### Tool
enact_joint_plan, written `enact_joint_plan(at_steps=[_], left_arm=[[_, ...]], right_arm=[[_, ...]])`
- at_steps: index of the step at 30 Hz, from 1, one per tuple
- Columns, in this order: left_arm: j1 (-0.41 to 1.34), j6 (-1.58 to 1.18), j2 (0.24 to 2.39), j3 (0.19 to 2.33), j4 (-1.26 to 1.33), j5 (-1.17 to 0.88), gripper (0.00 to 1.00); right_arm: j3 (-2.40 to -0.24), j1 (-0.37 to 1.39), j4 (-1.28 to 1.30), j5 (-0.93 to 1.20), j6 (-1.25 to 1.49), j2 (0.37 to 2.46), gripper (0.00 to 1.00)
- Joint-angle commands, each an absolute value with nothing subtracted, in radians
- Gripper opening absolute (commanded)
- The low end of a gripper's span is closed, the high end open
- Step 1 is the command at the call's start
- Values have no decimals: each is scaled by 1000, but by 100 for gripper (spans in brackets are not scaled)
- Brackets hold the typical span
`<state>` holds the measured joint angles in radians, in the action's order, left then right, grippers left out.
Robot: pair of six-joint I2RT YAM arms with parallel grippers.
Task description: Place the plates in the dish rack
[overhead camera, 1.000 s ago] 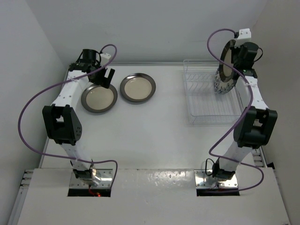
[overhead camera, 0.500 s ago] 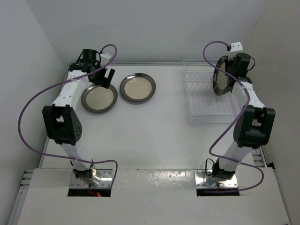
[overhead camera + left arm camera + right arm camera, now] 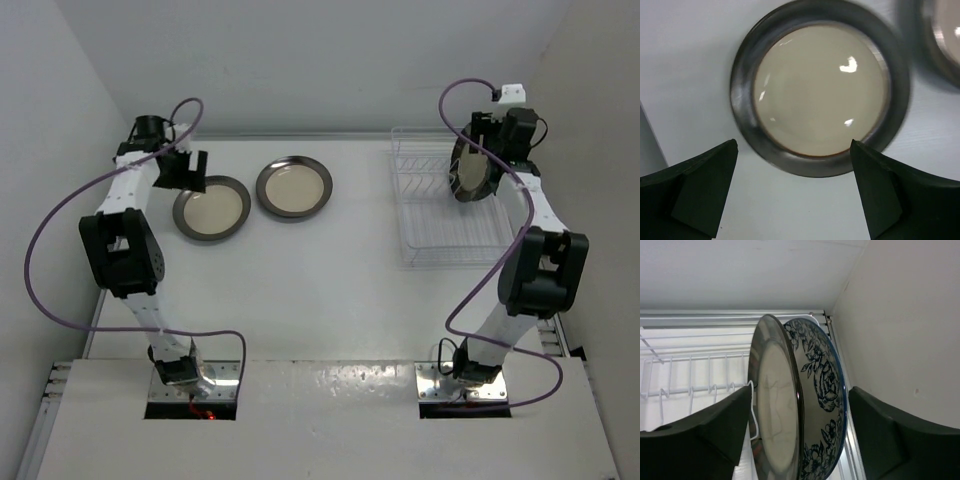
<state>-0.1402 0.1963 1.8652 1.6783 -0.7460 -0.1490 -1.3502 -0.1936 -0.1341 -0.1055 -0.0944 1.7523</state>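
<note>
Already two plates stand racked, and two lie waiting.
Over at the right, the right gripper (image 3: 800, 395) has its jaws spread either side of a cream round plate with a dark rim (image 3: 772, 405) and a white plate with blue flowers (image 3: 822, 385), pinching neither; both stand on edge in the white wire dish rack (image 3: 690, 360). The left gripper (image 3: 794, 165) hangs wide open over a cream, grey-rimmed plate (image 3: 820, 90) lying flat, seemingly lining up on its near rim. A second grey-rimmed plate (image 3: 293, 187) lies just beside.

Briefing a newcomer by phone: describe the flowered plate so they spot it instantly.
Find the white wire dish rack at the table's far right. Two plates stand on edge in it. The flowered plate is nearer the wall, with blue blossoms; its neighbour is cream.
</note>
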Motion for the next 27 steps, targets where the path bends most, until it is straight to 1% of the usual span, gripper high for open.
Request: enact_joint_plan(at_steps=[1, 3, 6, 8, 11, 13, 14, 17, 18, 19, 20, 21, 23, 25, 26, 27], left_arm=[[-267, 115, 1949, 1669, -744, -224, 100], [-316, 89, 1985, 1669, -744, -236, 100], [-360, 80, 2066, 1669, -744, -284, 100], [-370, 69, 2132, 1680, -744, -317, 100], [-380, 69, 2181, 1689, -744, -304, 100], [-390, 69, 2210, 1698, -744, -356, 98], [-399, 69, 2221, 1698, -744, -412, 97], [-399, 69, 2263, 1718, -744, -468, 90], [-399, 69, 2273, 1718, -744, -486, 86], [-399, 78, 2286, 1730, -744, -500, 76], [-399, 78, 2310, 1739, -744, -514, 70], [-399, 78, 2324, 1740, -755, -540, 61], [-399, 78, 2351, 1764, -767, -564, 51], [-399, 98, 2385, 1787, -787, -578, 32], [-399, 98, 2385, 1787, -787, -578, 19], [-399, 98, 2399, 1787, -787, -578, 3]], right_arm=[[-1393, -187, -169, -115, -65, 1678, 80], [-1387, -187, -167, -109, -57, 1639, 86], [-1379, -170, -156, -109, -57, 1597, 92], [-1367, -166, -164, -109, -58, 1565, 93], [-1362, -158, -155, -109, -55, 1533, 93], [-1344, -149, -147, -106, -64, 1505, 93], [-1338, -137, -150, -106, -67, 1493, 93], [-1286, -115, -176, -106, -98, 1445, 93], [-1261, -109, -186, -106, -107, 1425, 93], [-1247, -97, -193, -107, -109, 1413, 93], [-1218, -92, -221, -106, -109, 1382, 93], [-1210, -87, -227, -106, -109, 1373, 93], [-1197, -81, -238, -104, -109, 1344, 93], [-1186, -75, -247, -106, -112, 1318, 93], [-1181, -74, -252, -109, -113, 1312, 93], [-1178, -71, -258, -109, -114, 1305, 93]])
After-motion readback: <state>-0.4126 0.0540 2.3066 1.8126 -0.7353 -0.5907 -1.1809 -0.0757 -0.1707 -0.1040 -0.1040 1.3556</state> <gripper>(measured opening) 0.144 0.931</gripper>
